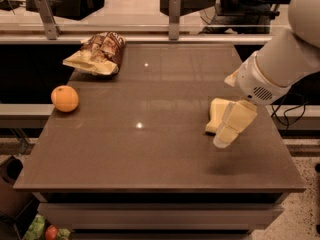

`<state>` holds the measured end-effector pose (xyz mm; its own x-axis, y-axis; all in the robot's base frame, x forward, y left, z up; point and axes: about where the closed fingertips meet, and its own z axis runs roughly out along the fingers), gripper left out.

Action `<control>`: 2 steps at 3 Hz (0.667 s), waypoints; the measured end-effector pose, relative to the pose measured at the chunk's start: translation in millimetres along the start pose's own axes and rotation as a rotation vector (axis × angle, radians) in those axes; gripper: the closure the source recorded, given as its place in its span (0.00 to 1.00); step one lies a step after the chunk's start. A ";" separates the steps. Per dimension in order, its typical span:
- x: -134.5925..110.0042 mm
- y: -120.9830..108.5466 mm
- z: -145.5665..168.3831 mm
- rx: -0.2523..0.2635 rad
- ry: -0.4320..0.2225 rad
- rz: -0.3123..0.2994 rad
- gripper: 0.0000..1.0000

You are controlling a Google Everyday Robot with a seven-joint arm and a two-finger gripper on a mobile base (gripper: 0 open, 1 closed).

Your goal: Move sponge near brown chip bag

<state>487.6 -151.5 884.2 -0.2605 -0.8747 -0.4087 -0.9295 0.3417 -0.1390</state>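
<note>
The pale yellow sponge (216, 113) lies flat on the right side of the brown table (150, 149). My gripper (229, 130) hangs from the white arm on the right, low over the table, and overlaps the sponge's near right part, hiding it. The brown chip bag (98, 53), with a pale yellow end, lies at the table's far left corner, well apart from the sponge.
A round orange (65, 98) sits at the table's left edge. A rail with metal posts (174, 17) runs behind the table's far edge. A dark bin (10, 176) and some produce stand on the floor at the lower left.
</note>
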 end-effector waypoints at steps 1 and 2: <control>-9.7 -5.2 26.3 -0.027 -0.039 0.011 0.00; -8.1 -5.1 46.4 -0.048 -0.051 0.036 0.00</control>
<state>506.5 -130.2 846.3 -0.2809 -0.8431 -0.4586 -0.9315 0.3545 -0.0811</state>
